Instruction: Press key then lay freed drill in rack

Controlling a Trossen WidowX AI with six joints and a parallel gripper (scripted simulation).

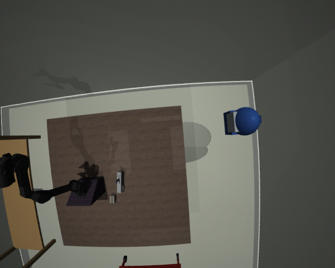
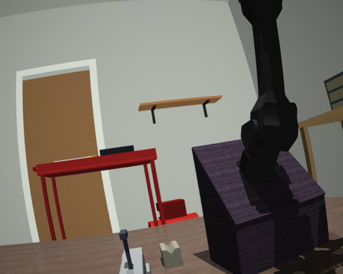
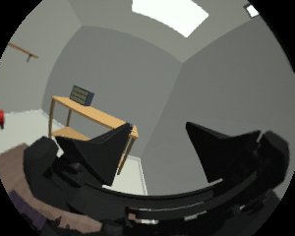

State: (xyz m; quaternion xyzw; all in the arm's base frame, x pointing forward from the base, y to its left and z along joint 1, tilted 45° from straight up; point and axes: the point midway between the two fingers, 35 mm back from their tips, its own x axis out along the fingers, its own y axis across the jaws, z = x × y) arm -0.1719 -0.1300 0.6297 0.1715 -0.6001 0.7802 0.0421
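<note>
From the top view the black arm [image 1: 43, 194] reaches over the dark wedge block [image 1: 88, 191] on the desk [image 1: 150, 201], the drill [image 1: 120, 181] lying beside it near the small notched rack [image 1: 113, 198]; the exterior view shows the drill's key [image 2: 123, 234] upright; the wrist view shows the claw [image 3: 162, 147] spread apart, empty.

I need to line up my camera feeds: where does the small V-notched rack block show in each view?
Top: rack block, lower centre, right of the purple wedge.
Exterior: bottom centre, left of the wedge.
Wrist: not in it.
Shared landmark: the purple wedge.
</note>
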